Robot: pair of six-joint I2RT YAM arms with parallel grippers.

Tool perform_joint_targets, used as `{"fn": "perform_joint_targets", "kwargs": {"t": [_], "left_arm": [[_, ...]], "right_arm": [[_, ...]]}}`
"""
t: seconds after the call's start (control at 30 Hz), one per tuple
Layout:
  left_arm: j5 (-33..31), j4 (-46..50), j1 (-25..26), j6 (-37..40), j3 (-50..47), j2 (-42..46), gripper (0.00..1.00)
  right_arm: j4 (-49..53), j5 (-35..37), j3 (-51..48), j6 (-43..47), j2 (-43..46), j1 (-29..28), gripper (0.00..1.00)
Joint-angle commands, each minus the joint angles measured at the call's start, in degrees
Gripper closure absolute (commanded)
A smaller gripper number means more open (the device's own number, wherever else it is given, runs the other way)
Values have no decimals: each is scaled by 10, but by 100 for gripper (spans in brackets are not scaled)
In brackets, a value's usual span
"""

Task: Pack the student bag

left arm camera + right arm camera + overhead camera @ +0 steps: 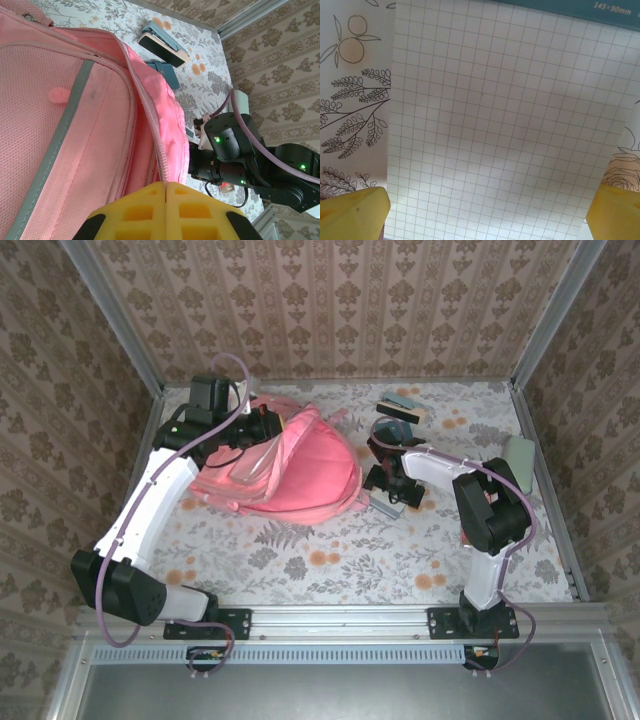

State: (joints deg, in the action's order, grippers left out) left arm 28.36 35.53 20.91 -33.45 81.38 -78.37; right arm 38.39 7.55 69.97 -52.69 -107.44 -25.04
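Observation:
The student bag, a big pink backpack, lies at the table's back left, its mouth held open. My left gripper is at the bag's top edge. In the left wrist view its yellow fingers are shut on the pink zipper edge of the bag. My right gripper hangs just right of the bag, over a squared notepad. In the right wrist view the notepad lies flat on the cloth, and the open gripper has one yellow fingertip at each side edge.
A teal and beige case lies at the back, with a darker teal item beside it. A pale green object sits by the right wall. My right arm is close beside the bag. Floral cloth covers the table.

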Motion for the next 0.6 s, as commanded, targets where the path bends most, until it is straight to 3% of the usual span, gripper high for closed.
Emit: {"fn": "perform_joint_targets", "kwargs": {"t": [0.0,0.3,0.57], "left_arm": [[5,-23,-7,6,-4,22,100],[6,-22,-7,7,-6,24,100],[10,-29,-7,3,-13,23,100]], "right_arm": [[13,16,-26,-10,2,-5,0],[55,40,-34,51,9,21,0],[38,39,-77,73,101,32,0]]}}
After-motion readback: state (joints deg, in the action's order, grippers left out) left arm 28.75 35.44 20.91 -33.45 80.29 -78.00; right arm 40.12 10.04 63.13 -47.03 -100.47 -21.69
